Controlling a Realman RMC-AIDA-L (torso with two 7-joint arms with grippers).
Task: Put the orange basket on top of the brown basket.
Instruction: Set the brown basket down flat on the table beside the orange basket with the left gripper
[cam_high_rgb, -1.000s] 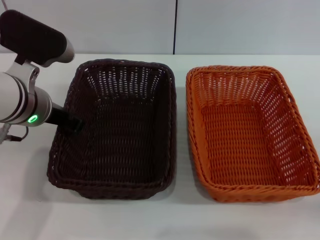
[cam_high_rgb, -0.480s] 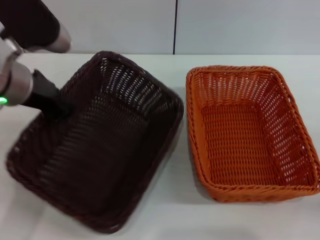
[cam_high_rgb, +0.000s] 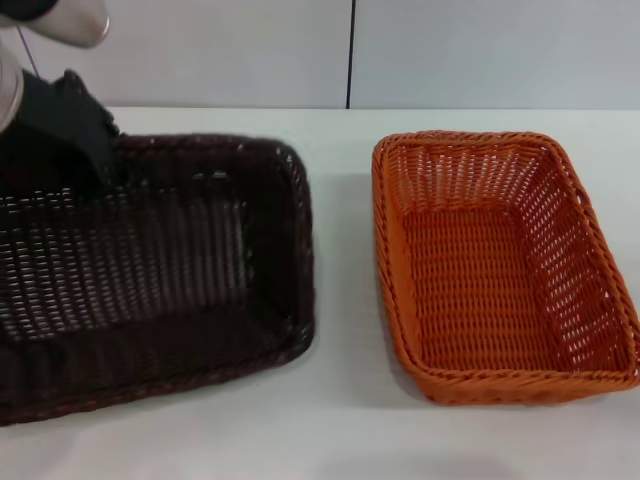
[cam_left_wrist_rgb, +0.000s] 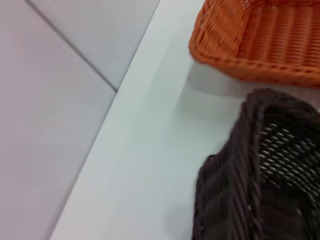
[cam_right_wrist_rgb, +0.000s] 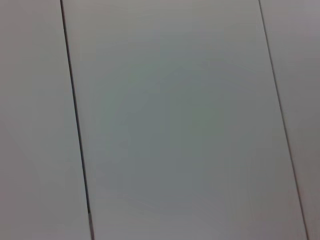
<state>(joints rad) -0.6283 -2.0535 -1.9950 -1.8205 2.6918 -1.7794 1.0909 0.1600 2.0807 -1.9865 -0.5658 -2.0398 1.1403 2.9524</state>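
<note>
brown basket: blurred, left part cut off | left hand: fingers hidden

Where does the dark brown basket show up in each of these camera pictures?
Head view: the brown basket fills the left half, held above the white table, with the left gripper at its far rim.
Left wrist view: only one corner of the brown basket shows.
Right wrist view: not in it; only blank panels.
Shared landmark: the orange basket, also in the left wrist view.
</note>
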